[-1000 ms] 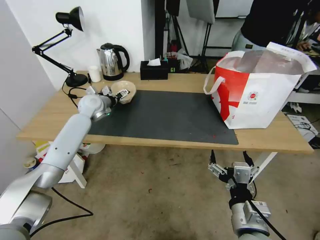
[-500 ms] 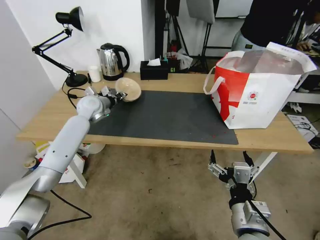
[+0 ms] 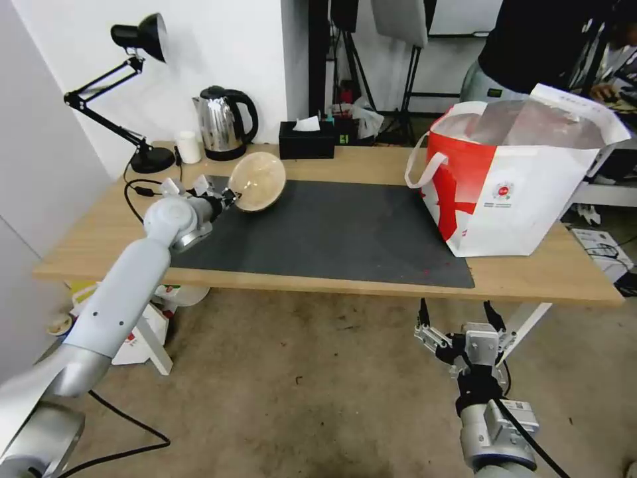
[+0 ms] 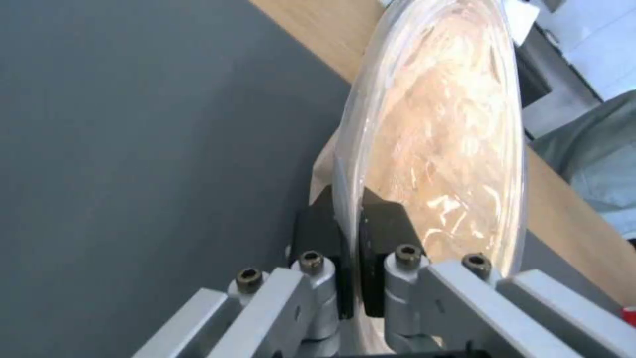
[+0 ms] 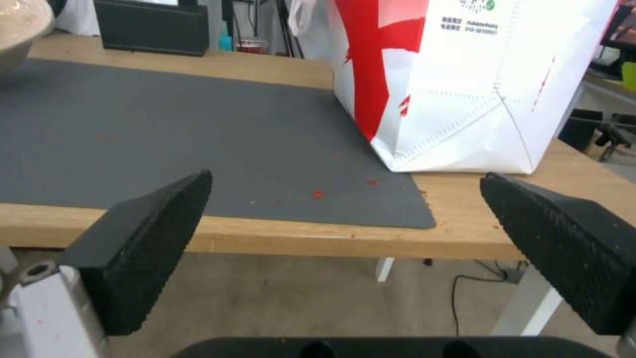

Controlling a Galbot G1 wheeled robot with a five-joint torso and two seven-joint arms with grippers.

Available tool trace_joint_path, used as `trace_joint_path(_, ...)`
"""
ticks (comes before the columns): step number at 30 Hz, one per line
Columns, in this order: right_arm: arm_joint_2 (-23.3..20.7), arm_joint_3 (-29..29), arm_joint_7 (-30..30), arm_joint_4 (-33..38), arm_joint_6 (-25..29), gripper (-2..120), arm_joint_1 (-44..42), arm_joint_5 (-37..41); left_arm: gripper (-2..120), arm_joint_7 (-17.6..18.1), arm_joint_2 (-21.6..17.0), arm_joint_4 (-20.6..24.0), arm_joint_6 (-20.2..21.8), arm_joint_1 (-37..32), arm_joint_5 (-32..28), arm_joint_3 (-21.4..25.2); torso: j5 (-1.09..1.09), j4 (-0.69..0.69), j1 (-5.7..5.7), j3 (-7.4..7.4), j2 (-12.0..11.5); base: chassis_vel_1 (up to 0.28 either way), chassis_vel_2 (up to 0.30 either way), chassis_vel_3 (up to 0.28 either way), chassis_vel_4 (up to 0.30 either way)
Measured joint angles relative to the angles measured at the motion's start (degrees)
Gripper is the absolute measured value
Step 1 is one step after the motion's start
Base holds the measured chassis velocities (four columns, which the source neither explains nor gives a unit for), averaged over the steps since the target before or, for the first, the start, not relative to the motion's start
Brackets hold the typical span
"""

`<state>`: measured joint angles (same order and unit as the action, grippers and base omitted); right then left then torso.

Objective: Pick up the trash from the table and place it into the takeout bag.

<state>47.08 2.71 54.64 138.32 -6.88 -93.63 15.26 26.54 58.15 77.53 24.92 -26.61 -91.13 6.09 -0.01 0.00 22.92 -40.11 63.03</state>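
Glossy clear-filmed paper bowl (image 3: 257, 180); matt grey mat (image 3: 332, 229); wooden table (image 3: 564, 272)

mat (image 3: 332, 226) centre: bare, free lane to takeout bag (image 3: 511, 199); bag top open; kettle (image 3: 222, 123), tissue box (image 3: 306, 139) crowd behind mat

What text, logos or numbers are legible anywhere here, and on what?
Takeout bag: small round red logo with a line of print under it, too small to read in the head view.
Takeout bag, right wrist view: two lines of small print and a number string near the logo, too blurred to quote.
Beige paper bowl, held by the left gripper: no print visible.
Kettle, black tissue box: no readable text.
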Motion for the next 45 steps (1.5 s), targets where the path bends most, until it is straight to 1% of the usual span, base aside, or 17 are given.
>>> trace_joint_path(10,0.00,0.00,0.00,0.00,0.00,100,0.00,0.00,1,0.45,-3.96,6.73,-1.40,-0.72,-2.12,0.59,0.01,0.01,0.00,0.00,0.00,0.000,0.000,0.000,0.000)
trace_joint_path(16,0.00,0.00,0.00,0.00,0.00,100,0.00,0.00,1,1.04,-6.89,9.95,-2.96,3.35,-5.83,-1.34,0.00,0.00,0.00,0.00,0.00,0.000,0.000,0.000,0.000)
trace_joint_path(18,0.00,0.00,0.00,0.00,0.00,100,0.00,0.00,1,-1.01,-8.11,10.30,-4.08,7.00,-6.60,-3.53,0.03,-0.02,0.00,0.00,0.00,0.000,0.000,0.000,0.000)
trace_joint_path(21,0.00,0.00,0.00,0.00,0.00,100,0.00,0.00,1,-1.30,-8.23,10.30,-4.22,7.35,-6.63,-3.76,0.04,-0.02,0.00,0.01,0.00,0.000,0.000,0.000,0.000)
trace_joint_path(22,0.00,0.00,0.00,0.00,0.00,100,0.00,0.00,1,-5.87,-9.64,9.37,-6.43,12.83,-7.29,-8.11,-0.02,-0.01,0.00,0.00,0.00,0.000,0.000,0.000,0.000)
trace_joint_path(24,0.00,0.00,0.00,0.00,0.00,100,0.00,0.00,1,-8.36,-10.05,8.04,-7.97,16.88,-8.18,-11.42,0.04,0.01,0.00,0.00,0.00,0.000,0.000,0.000,0.000)
trace_joint_path(26,0.00,0.00,0.00,0.00,0.00,100,0.00,0.00,1,-9.80,-10.00,6.97,-8.91,19.22,-8.40,-13.56,0.01,0.02,0.00,0.00,0.00,0.000,0.000,0.000,0.000)
trace_joint_path(27,0.00,0.00,-0.01,0.00,0.00,100,0.00,0.00,1,-11.64,-9.63,5.78,-9.44,21.79,-8.60,-15.46,-0.03,0.01,0.00,-0.01,0.00,0.000,0.000,0.000,0.000)
trace_joint_path(29,0.00,0.00,0.00,0.00,0.00,100,0.00,0.00,1,-15.05,-8.48,3.40,-10.42,26.54,-9.15,-18.37,0.05,0.00,0.00,0.00,0.00,0.000,0.000,0.000,0.000)
trace_joint_path(30,0.00,0.00,0.00,0.00,0.00,100,0.00,0.00,1,-15.05,-8.48,3.40,-10.42,26.54,-9.15,-18.37,0.05,0.00,0.00,0.00,0.00,0.000,0.000,0.000,0.000)
trace_joint_path(33,0.00,0.00,0.00,0.00,0.00,100,0.00,0.00,1,-19.44,-4.83,-1.60,-11.66,33.46,-9.83,-23.64,0.02,0.00,0.00,0.00,0.01,0.000,0.000,0.000,0.000)
trace_joint_path(34,0.00,0.00,0.00,0.00,0.00,100,0.00,0.00,1,-19.44,-4.83,-1.60,-11.66,33.46,-9.83,-23.64,0.02,0.00,0.00,0.00,0.01,0.000,0.000,0.000,0.000)
trace_joint_path(36,0.00,0.00,-0.01,0.00,-0.01,100,0.00,0.00,1,-21.27,-0.18,-6.26,-12.57,37.93,-9.92,-27.50,0.04,0.00,0.00,0.00,0.01,0.000,0.000,0.000,0.000)
trace_joint_path(37,0.00,0.00,-0.01,0.00,-0.01,100,0.00,0.00,1,-21.27,-0.18,-6.26,-12.57,37.93,-9.92,-27.50,0.04,0.00,0.00,0.00,0.01,0.000,0.000,0.000,0.000)
trace_joint_path(41,0.00,0.01,0.00,-0.01,-0.01,100,0.00,-0.01,1,-23.69,8.34,-14.58,-13.34,42.66,-9.78,-32.09,0.05,-0.02,0.00,-0.01,0.01,0.000,0.000,0.000,0.000)
trace_joint_path(42,0.00,0.01,0.00,-0.01,-0.01,100,0.00,-0.01,1,-23.69,8.34,-14.58,-13.34,42.66,-9.78,-32.09,0.05,-0.02,0.00,-0.01,0.01,0.000,0.000,0.000,0.000)
trace_joint_path(45,0.00,0.00,0.00,0.00,-0.01,100,-0.01,0.00,1,-26.74,14.31,-21.94,-13.58,45.45,-9.06,-34.53,0.04,0.01,0.01,0.00,0.00,0.000,0.000,0.000,0.000)
